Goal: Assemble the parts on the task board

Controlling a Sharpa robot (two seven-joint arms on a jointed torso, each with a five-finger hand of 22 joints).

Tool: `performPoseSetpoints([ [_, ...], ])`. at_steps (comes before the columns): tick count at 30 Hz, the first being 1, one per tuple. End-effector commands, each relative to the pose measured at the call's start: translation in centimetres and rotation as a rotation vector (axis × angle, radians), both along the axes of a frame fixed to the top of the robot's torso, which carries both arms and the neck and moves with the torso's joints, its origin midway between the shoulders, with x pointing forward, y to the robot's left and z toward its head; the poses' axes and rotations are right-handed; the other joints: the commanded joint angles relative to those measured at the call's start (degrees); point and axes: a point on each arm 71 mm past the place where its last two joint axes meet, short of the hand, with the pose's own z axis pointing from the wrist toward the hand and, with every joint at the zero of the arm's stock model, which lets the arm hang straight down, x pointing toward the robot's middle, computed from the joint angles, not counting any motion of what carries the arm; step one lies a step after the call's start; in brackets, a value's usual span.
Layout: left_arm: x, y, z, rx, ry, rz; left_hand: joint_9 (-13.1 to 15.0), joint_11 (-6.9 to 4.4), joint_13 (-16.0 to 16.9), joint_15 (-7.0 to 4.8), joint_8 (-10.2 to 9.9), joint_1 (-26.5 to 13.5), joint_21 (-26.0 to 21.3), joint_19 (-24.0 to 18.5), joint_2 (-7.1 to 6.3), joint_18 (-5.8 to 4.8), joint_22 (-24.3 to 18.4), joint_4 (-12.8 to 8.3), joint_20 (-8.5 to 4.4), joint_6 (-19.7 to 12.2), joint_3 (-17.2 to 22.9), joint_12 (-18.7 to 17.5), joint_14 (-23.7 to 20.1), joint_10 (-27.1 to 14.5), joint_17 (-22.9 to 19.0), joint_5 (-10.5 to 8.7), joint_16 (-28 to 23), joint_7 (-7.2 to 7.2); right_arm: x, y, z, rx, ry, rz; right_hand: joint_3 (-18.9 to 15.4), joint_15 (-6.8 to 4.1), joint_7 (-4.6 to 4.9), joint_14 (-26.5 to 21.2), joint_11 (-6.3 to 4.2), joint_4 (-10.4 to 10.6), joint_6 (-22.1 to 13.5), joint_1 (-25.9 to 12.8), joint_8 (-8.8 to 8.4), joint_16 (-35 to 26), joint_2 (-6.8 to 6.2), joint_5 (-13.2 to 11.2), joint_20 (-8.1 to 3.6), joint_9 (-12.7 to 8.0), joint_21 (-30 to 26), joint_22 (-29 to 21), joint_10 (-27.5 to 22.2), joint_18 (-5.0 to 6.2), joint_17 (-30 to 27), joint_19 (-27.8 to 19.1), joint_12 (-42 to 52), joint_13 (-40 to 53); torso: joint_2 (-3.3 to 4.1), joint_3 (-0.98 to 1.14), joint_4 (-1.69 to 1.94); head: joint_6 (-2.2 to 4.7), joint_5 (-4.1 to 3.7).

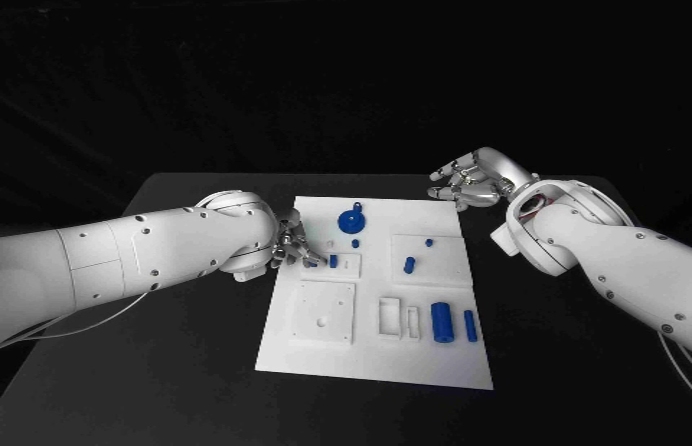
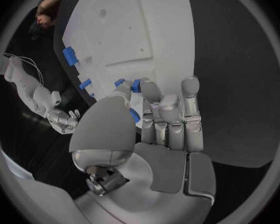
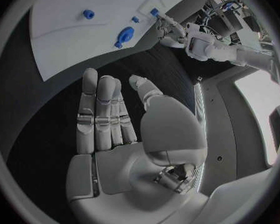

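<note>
task board (image 1: 310,351) lay mid-table; near end held two blue cylinders (image 1: 443,322), likely light, rigid, slick, best pinched across the middle | left hand (image 1: 296,247) at board's left edge, fingertips closed on small blue part (image 2: 135,86) | blue disc (image 1: 352,220) beyond | right hand (image 1: 472,179) farthest, fingers spread, empty, off the board

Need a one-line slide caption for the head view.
Left robot hand at a small blue part on the white task board; right robot hand open beyond its far corner.

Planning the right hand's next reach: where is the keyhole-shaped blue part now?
Head view: the keyhole-shaped blue part lies at the task board's far end, between both hands.
</note>
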Motion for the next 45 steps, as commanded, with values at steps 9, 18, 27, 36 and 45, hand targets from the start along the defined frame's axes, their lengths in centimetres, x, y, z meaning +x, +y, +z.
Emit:
performPoseSetpoints([
  [9,-0.2,0.2,-0.5,-0.001,0.025,0.008,-3.8,0.46,0.1,-0.02,0.4,-1.0,-0.5,0.0,-1.4,0.54,1.0,0.7,0.01,-1.4,-0.4,-0.3,-0.5,2.1,-0.1,-0.25,-0.4,0.75,0.0,0.0,-0.1,-0.003,0.0,0.002,0.2,-0.03,-0.11,-0.4,0.13,-0.2,-0.4,0.7,-0.28,-0.3,-0.03,-0.5,-0.08,0.0,0.0,0.0,0.1,-0.36,-0.1,-0.3,0.0,-0.1,0.03,0.01,0.06,0.06,0.05],
  [18,-0.2,0.3,-0.5,-0.007,0.031,0.009,-3.8,0.43,0.3,-0.05,0.6,-2.6,-0.6,-0.1,-2.09,0.52,1.0,0.8,-0.02,-1.6,-0.7,-0.4,-0.6,2.0,-0.1,-0.34,-0.5,0.73,0.0,-0.1,-0.1,-0.003,0.001,-0.002,0.3,-0.03,-0.1,-0.4,0.14,-0.1,-0.5,0.7,-0.28,-0.3,-0.08,-0.5,-0.07,0.0,0.0,0.0,0.1,-0.36,-0.1,-0.3,0.0,-0.1,0.02,-0.01,0.06,0.09,0.14],
  [27,-0.3,0.7,-0.2,-0.018,0.028,0.018,-3.5,0.39,0.4,-0.1,1.0,-2.2,-0.6,0.0,-1.86,0.48,1.0,0.7,-0.08,-1.6,-0.5,-0.4,-0.6,2.0,-0.1,-0.3,-0.5,0.64,0.0,-0.1,-0.1,-0.003,0.002,-0.003,0.5,-0.01,-0.09,-0.4,0.16,-0.1,-0.6,0.6,-0.29,-0.3,-0.19,-0.6,-0.05,-0.1,0.0,0.0,0.1,-0.36,-0.2,-0.4,0.0,-0.1,0.01,-0.02,0.02,0.18,0.21],
  [36,-0.5,0.8,1.4,-0.077,0.003,0.029,-3.4,0.42,0.4,-0.09,1.1,-2.3,-0.7,0.0,-1.92,0.42,1.0,0.8,-0.14,-1.7,-0.6,-0.5,-0.7,2.0,-0.3,-0.25,-0.7,0.68,0.0,-0.1,-0.2,-0.004,0.003,-0.002,0.5,-0.01,-0.09,-0.4,0.16,-0.1,-0.6,0.6,-0.29,-0.3,-0.19,-0.6,-0.05,-0.1,0.0,0.0,0.1,-0.36,-0.2,-0.4,0.0,-0.1,-0.05,0.07,0.04,0.26,0.42],
  [45,-0.6,0.9,4.3,-0.205,-0.077,0.056,-8.2,1.65,-0.2,0.5,-0.7,-2.6,-3.7,-2.4,-0.99,-0.22,0.1,0.3,-0.32,-8.5,-0.7,-2.1,-5.8,-3.5,-5.8,-0.53,-5.6,2.99,0.0,-0.2,-0.2,-0.004,0.004,-0.003,0.5,-0.02,-0.09,-0.3,0.15,-0.1,-0.6,0.6,-0.28,-0.3,-0.16,-0.6,-0.06,0.0,0.0,-0.1,0.1,-0.35,-0.2,-0.3,0.0,-0.1,-0.01,0.04,0.0,0.5,0.43],
])
